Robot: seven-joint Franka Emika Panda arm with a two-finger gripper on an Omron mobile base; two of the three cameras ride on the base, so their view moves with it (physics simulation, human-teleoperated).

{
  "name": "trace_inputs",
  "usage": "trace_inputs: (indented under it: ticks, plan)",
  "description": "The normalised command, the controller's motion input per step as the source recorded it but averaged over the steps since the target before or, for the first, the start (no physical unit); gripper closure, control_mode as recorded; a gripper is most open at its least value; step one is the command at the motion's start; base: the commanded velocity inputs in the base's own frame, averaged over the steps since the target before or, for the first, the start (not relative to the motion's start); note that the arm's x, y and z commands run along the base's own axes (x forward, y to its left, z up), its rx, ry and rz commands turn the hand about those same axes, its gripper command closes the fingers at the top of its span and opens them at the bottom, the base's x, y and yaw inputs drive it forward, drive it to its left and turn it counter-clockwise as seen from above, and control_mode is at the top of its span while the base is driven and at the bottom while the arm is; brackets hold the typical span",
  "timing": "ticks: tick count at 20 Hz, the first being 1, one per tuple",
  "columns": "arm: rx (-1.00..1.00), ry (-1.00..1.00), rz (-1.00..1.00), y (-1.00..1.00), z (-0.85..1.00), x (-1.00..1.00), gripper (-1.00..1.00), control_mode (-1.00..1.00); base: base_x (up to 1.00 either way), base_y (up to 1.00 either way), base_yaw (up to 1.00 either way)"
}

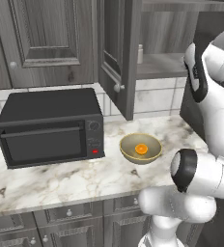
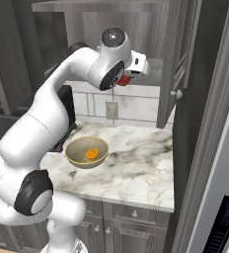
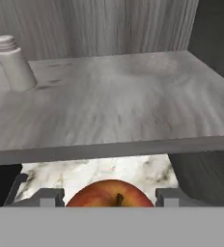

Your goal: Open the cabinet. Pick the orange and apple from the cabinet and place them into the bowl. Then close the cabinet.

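The cabinet stands open, its left door swung toward me and its right door swung out. The dark red apple sits between my fingertips, just in front of and a little below the light grey shelf. My gripper is shut on the apple, held at shelf height above the counter. On the counter below, the olive-tan bowl holds the orange; from the right the bowl and the orange sit beside the arm's lower links.
A small white bottle stands at the back left of the shelf. A black microwave sits left of the bowl on the marble counter. A tall dark panel borders the counter on the right.
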Motion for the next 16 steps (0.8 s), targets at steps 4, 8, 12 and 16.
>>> trace_inputs:
  ticks: [4,8,12,16]
  plan:
    - [-0.11,0.0,0.1,0.91,-0.37,-1.0,1.0,-1.0,0.0,0.0,0.0]
    - [-0.14,0.08,0.14,0.94,-0.59,-1.0,1.0,-1.0,0.0,0.0,0.0]
    - [-0.13,0.14,0.18,0.93,-0.91,-0.68,1.0,-1.0,0.0,0.0,0.0]
    - [-0.06,0.23,0.19,0.57,-0.94,-0.15,1.0,-1.0,0.0,0.0,0.0]
